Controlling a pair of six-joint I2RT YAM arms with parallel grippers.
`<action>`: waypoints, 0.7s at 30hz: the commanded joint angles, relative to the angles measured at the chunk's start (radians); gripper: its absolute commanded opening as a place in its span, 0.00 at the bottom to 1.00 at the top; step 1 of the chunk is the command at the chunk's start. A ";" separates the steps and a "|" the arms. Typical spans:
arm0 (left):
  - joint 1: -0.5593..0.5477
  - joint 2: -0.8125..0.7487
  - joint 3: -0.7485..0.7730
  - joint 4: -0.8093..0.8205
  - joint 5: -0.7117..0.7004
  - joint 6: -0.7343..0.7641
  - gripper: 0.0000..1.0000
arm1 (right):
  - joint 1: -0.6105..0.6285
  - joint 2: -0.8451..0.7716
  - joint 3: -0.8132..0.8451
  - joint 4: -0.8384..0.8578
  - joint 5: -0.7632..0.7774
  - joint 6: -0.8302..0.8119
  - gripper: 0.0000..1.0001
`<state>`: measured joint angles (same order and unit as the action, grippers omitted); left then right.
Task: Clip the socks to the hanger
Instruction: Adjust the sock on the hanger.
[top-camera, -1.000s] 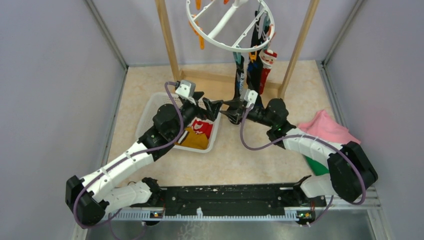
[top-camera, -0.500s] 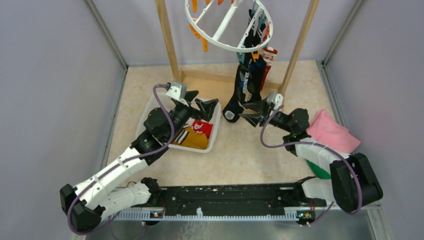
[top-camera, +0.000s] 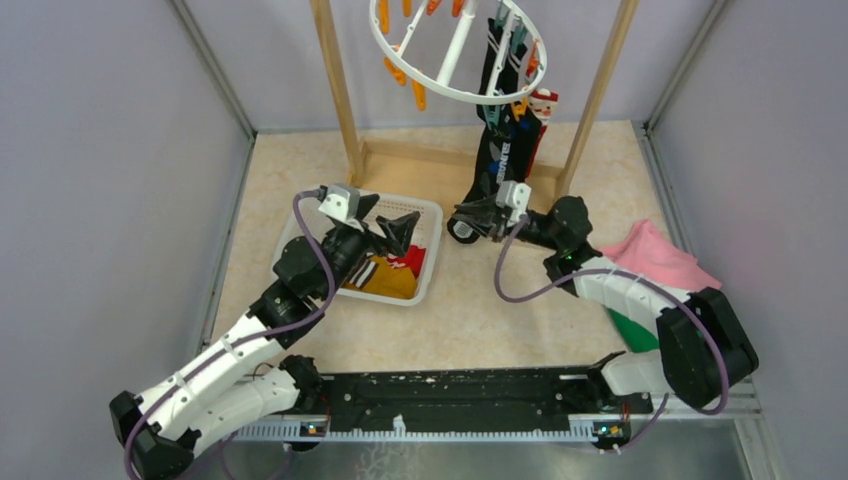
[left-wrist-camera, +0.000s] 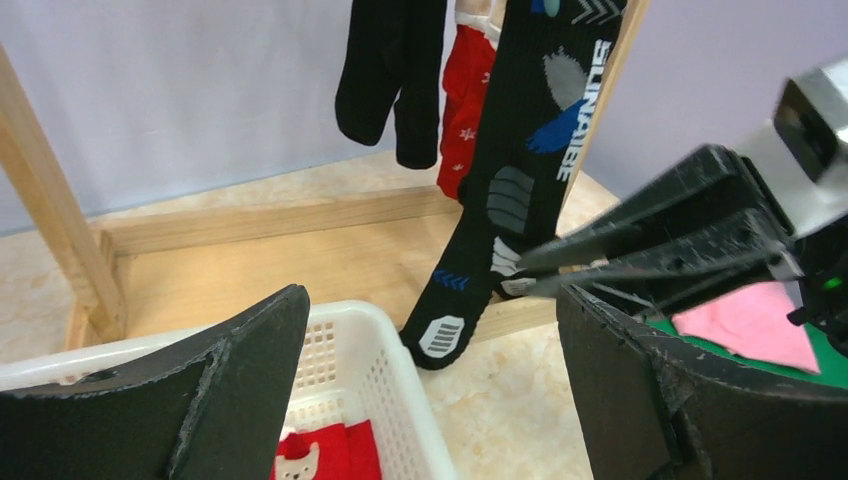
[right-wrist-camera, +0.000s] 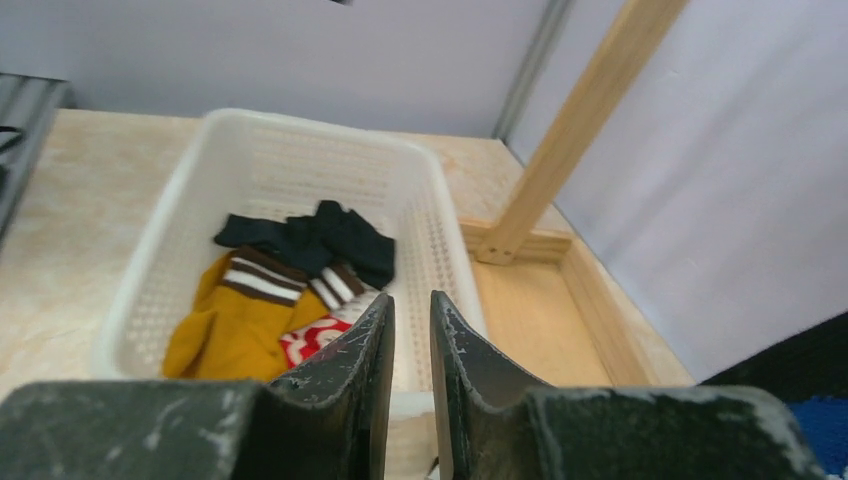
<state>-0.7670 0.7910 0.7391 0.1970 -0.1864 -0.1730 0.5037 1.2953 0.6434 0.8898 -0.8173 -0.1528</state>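
The white ring hanger (top-camera: 455, 50) hangs at the top with orange and teal pegs. Black socks with blue and white marks (top-camera: 497, 150) and a red sock (top-camera: 543, 105) hang clipped from it; they also show in the left wrist view (left-wrist-camera: 520, 150). A yellow-orange sock (top-camera: 385, 280), a red sock (top-camera: 405, 262) and a black sock (right-wrist-camera: 320, 235) lie in the white basket (top-camera: 300, 225). My left gripper (top-camera: 395, 232) is open and empty over the basket's far right corner. My right gripper (top-camera: 478, 215) is shut with a narrow gap, empty, beside the long black sock's toe (top-camera: 462, 230).
The wooden rack frame (top-camera: 340, 90) stands at the back, its base rail (left-wrist-camera: 250, 215) behind the basket. A pink cloth (top-camera: 655, 255) and a green cloth (top-camera: 632, 330) lie at the right by my right arm. Grey walls enclose the table.
My right gripper has swung left to the hanging black sock's toe and its jaws have closed. My left gripper has drawn back over the basket. The hanger has turned slightly.
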 joint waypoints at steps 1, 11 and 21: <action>0.003 -0.066 -0.039 0.006 -0.042 0.056 0.99 | 0.036 0.081 0.104 -0.129 0.280 -0.119 0.20; 0.004 -0.097 -0.054 -0.021 -0.057 0.155 0.99 | -0.022 0.072 0.186 -0.286 0.701 -0.110 0.29; 0.006 -0.079 -0.039 -0.026 -0.040 0.147 0.99 | -0.227 0.035 0.282 -0.496 0.656 -0.019 0.29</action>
<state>-0.7662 0.7094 0.6895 0.1631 -0.2298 -0.0128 0.3496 1.3651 0.8444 0.4828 -0.1410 -0.2214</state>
